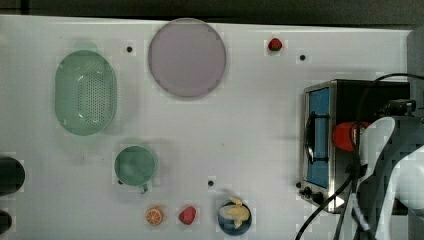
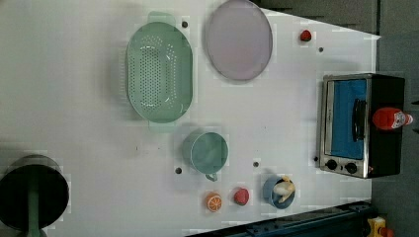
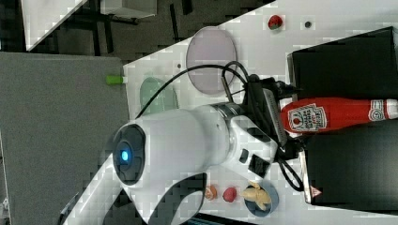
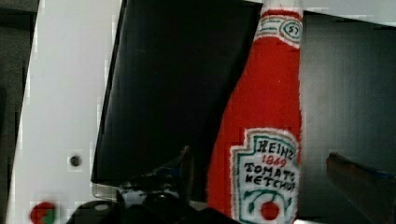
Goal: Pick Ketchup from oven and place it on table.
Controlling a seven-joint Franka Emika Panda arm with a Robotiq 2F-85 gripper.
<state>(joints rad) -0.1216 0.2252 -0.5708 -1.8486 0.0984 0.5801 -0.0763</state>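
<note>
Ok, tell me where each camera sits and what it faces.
Top view: overhead the white table; white arm at its right edge.
Left view: high, facing the steel toaster oven.
Right view: behind the arm, facing the red ketchup bottle.
Wrist view: on the wrist; open fingers flank the bottle.
All four share the bottle on the oven's black top.

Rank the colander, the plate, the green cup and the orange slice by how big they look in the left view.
Colander, plate, green cup, orange slice. Colander and plate look close in size, so their order is unsure.

Red ketchup (image 2: 391,119) bottle lies on the oven's (image 2: 388,89) black top.
</note>
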